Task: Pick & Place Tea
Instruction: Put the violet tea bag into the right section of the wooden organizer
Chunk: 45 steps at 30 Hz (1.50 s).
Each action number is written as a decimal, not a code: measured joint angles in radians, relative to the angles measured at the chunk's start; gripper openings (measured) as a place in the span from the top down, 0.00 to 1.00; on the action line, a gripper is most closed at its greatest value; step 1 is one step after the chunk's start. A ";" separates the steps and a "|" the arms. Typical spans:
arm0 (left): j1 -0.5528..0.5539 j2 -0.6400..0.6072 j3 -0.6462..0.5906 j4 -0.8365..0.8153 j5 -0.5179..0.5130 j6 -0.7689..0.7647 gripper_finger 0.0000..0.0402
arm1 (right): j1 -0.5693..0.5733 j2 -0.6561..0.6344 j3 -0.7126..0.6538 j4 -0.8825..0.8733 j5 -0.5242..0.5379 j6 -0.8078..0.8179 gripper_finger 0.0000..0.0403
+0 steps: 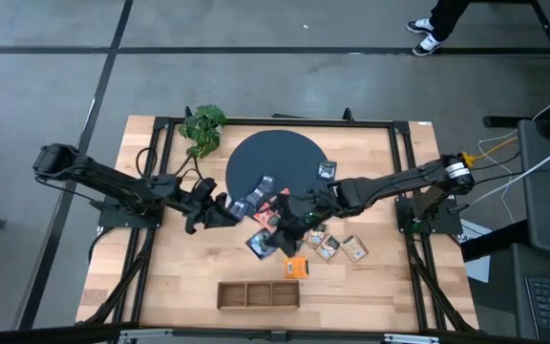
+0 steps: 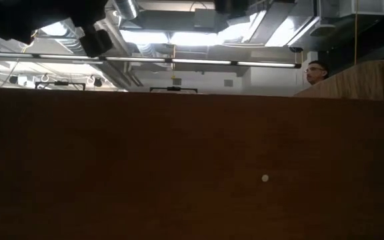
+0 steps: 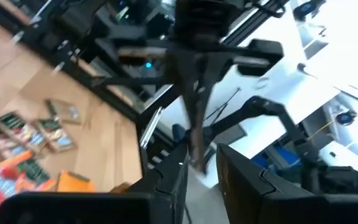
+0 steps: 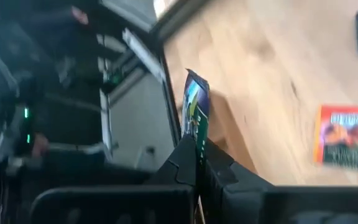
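Note:
Several small square tea sachets (image 1: 327, 247) lie flat on the wooden table around both grippers, and a few lie on the dark round mat (image 1: 275, 158). My right gripper (image 1: 291, 225) (image 4: 197, 163) hovers over this cluster and is shut on a blue-green sachet (image 4: 194, 109). My left gripper (image 1: 218, 212) (image 3: 201, 177) is at the mat's near-left edge, its fingers a narrow gap apart. A thin dark strip (image 3: 196, 137) shows in line with that gap; what it is cannot be told. Beige-green sachets (image 3: 17, 127) lie beyond it. My right gripper pinches the blue-green sachet between its two fingers by one edge (image 4: 197, 148). The sachet shows edge-on and sticks out past the fingertips, off the table. Whether my left gripper touches anything, I cannot tell.
The long wooden three-compartment tray (image 1: 259, 293) sits near the table's near edge. A leafy plant (image 1: 203, 127) stands at the far left, beside the mat. An orange sachet (image 4: 344, 137) lies near my right gripper. A brown wooden wall (image 2: 192, 167) fills the low view; a person's head (image 2: 317, 69) shows behind it.

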<state>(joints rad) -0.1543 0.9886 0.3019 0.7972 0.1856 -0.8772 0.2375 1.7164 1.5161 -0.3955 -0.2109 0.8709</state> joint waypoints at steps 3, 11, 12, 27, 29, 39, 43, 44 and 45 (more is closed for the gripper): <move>0.000 -0.023 0.000 -0.054 0.000 0.000 0.81 | 0.023 0.000 0.034 -0.100 -0.035 -0.036 1.00; -0.001 -0.064 0.000 -0.173 0.000 -0.037 0.84 | 0.066 0.029 0.052 -0.201 -0.144 -0.065 1.00; -0.001 -0.066 0.000 -0.188 0.000 -0.048 0.84 | 0.070 0.045 0.053 -0.201 -0.163 -0.065 1.00; -0.001 -0.074 0.000 -0.340 0.001 -0.161 0.84 | 0.107 0.353 0.372 -0.542 -0.225 -0.285 0.99; -0.001 -0.074 0.000 -0.349 0.000 -0.161 0.84 | 0.106 0.379 0.387 -0.552 -0.220 -0.311 1.00; -0.001 -0.074 0.000 -0.361 0.001 -0.160 0.84 | 0.106 0.466 0.389 -0.579 -0.224 -0.432 0.99; -0.001 -0.074 0.000 -0.361 0.000 -0.160 0.84 | 0.102 0.481 0.389 -0.582 -0.219 -0.456 0.99; -0.001 -0.074 0.000 -0.361 -0.001 -0.160 0.84 | 0.101 0.484 0.389 -0.582 -0.218 -0.459 0.99; -0.001 -0.074 0.000 -0.361 -0.002 -0.160 0.84 | 0.101 0.487 0.389 -0.582 -0.218 -0.461 0.99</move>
<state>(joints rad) -0.1555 0.9150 0.3019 0.4358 0.1833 -1.0374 0.3385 2.2039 1.9049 -0.9774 -0.4286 0.4096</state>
